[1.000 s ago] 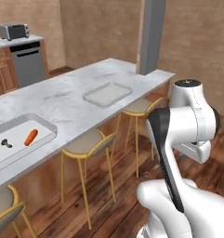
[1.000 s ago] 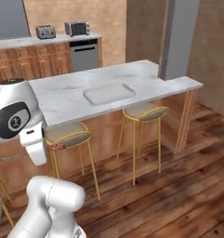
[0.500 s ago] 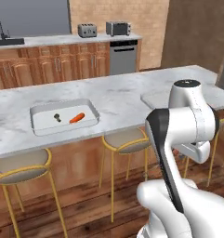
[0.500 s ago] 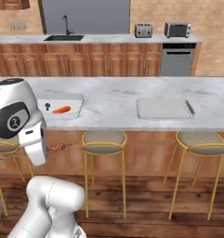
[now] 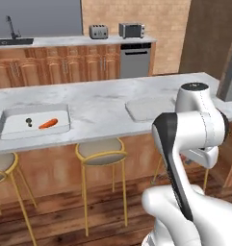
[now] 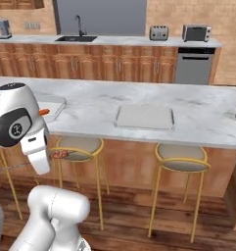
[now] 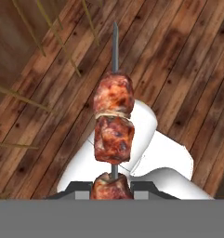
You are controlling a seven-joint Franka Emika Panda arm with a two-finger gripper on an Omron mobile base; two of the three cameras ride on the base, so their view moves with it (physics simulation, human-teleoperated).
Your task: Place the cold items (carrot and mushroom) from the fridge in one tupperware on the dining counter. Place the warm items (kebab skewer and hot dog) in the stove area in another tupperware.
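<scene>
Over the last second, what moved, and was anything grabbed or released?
Only the base turned, sweeping the dining counter across both base views. The carrot and mushroom stay in their tupperware; the tool stays shut on the kebab skewer.

Kebab skewer [image 7: 114, 125], hand view: lowest meat chunk cut by the grey band; gripper [image 7: 112, 188] fingertips barely show beside it, grip contact hidden.

Same skewer, right base view: only a small reddish bit [image 6: 59, 155] pokes out beside the arm, and some thin metal rod to its left; the rest is behind the arm.

Left tupperware [image 6: 55, 104], right base view: left part hidden behind the arm; carrot [image 6: 43, 112] reduced to an orange sliver.

Mushroom [image 5: 28, 121], left base view: dark speck beside the carrot [image 5: 48, 123], too small to make out.

Right tupperware [image 5: 144, 108], left base view: right end hidden behind the arm.

Worktop [image 5: 98, 101]: both ends run off frame.
</scene>
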